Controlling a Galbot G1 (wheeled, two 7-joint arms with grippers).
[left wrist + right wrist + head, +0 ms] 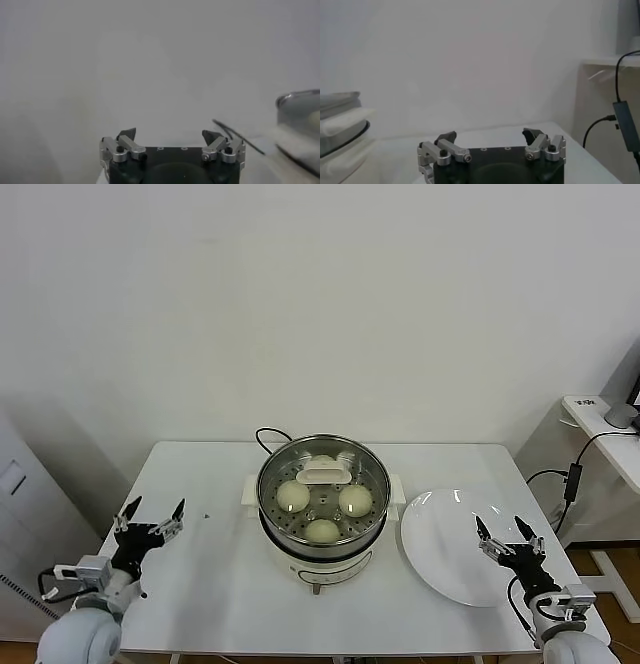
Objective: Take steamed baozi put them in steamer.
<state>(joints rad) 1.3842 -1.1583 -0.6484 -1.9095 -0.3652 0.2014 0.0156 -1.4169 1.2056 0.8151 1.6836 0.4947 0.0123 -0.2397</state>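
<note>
On the white table [210, 584] in the head view, the steamer [322, 496] is seen at centre, lid on, cord trailing behind it. Three baozi are counted on its perforated floor: one on the left [292, 496], one on the right [355, 500], one at the front [322, 531]. A fourth pale dome [322, 460] at the back is mostly hidden by a white handle-like piece [323, 475]; it cannot be confirmed as a bun. The white plate [450, 559], just right of the steamer, is bare. No bun is seen outside the pot, so the loading is judged done or nearly so.

The left gripper [151, 514] is held high over the table's left edge, jaws spread wide, nothing between them. The right gripper [508, 530] is held over the plate's right part, likewise spread and empty. The steamer lies inboard of both, roughly midway; the right one is judged slightly nearer. Buns are round, so no long axis matters. Open table is available on the left; on the right, the plate rim and table edge sit close under the gripper.

In the left wrist view, the left gripper [168, 135] is shown spread, empty, with the steamer rim [299, 97] and cord [235, 135] off to one side, well apart.

In the right wrist view, the right gripper [490, 136] is shown spread, empty; the steamer base [340, 132] is at the frame edge, apart from the fingers.
</note>
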